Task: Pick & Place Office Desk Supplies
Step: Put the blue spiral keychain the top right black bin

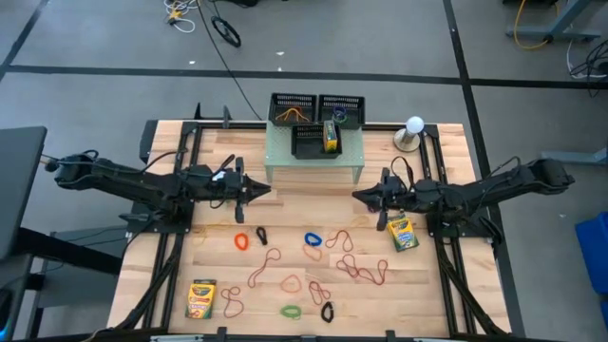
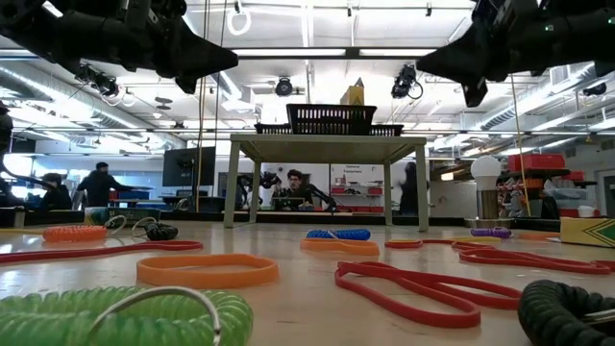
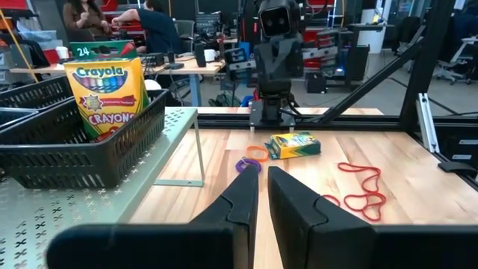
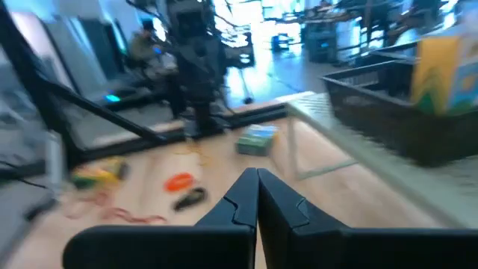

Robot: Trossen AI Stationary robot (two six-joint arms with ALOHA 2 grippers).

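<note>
Two crayon boxes point(image 1: 201, 297) point(image 1: 403, 232) and loose rubber bands point(image 1: 313, 261) lie on the table, one box point(image 1: 331, 136) already in a tray point(image 1: 312, 143). Left gripper point(image 1: 264, 189) nearly shut, right gripper point(image 1: 358, 197) pinched shut, both empty, hovering mid-table, probably between picks.

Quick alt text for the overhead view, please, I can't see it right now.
Both arms hover over the wooden table, left tool and right tool empty, facing each other before the green riser. Rubber bands and two crayon boxes lie below.

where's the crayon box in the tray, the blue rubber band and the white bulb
crayon box in the tray point(image 3: 104, 90), left wrist view, its printed front
blue rubber band point(image 1: 312, 239), high view, the loop
white bulb point(image 1: 415, 124), high view, its round top
</note>
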